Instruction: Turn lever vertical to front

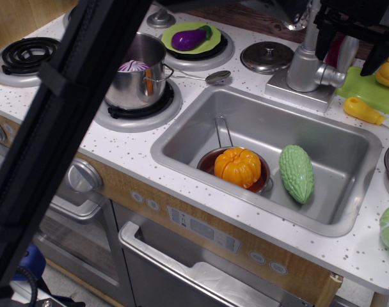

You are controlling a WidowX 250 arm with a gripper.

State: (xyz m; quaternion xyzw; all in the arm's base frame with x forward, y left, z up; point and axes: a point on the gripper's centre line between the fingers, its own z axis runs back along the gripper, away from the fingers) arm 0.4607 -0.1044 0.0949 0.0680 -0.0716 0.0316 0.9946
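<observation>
The lever is a short silver-grey stub sticking out to the right from the base of the grey faucet column, behind the sink. My gripper is black and hangs at the top right, just above and behind the lever. Its jaws are open, with one finger by the faucet column and the other further right. It holds nothing and does not touch the lever. The top of the faucet is hidden by the gripper body.
The sink holds a pan with an orange pumpkin and a green gourd. A pot stands on the burner to the left. A green cutting board with a yellow knife lies right of the faucet. A black strut crosses the left foreground.
</observation>
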